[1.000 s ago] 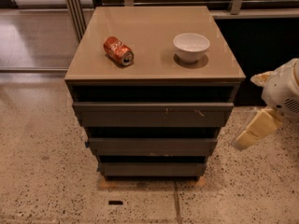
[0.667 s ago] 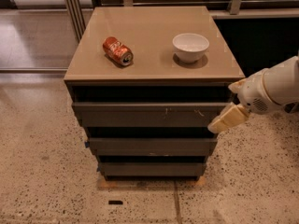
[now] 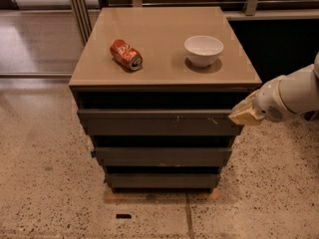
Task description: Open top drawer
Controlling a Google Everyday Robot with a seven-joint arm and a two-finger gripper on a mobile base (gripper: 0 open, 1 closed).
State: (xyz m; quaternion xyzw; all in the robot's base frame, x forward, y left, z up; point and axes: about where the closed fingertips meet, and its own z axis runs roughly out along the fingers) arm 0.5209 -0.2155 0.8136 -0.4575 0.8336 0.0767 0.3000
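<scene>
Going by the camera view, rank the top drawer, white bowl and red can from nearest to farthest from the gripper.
The gripper is at the right side of the cabinet.
1. top drawer: the right end of its front is beside the gripper.
2. white bowl: on the cabinet top, right half.
3. red can: lying on the cabinet top, left half.

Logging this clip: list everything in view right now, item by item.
cabinet: one, tan top, centre
top drawer: one, dark grey-brown, white scratches, directly under the top
middle drawer: one, dark, below it
bottom drawer: one, dark, lowest
soda can: one, red, on its side, cabinet top left
bowl: one, white, cabinet top right
floor: one, speckled beige, all around
arm: one, white, from the right edge
gripper: one, tan, at top drawer's right end
</scene>
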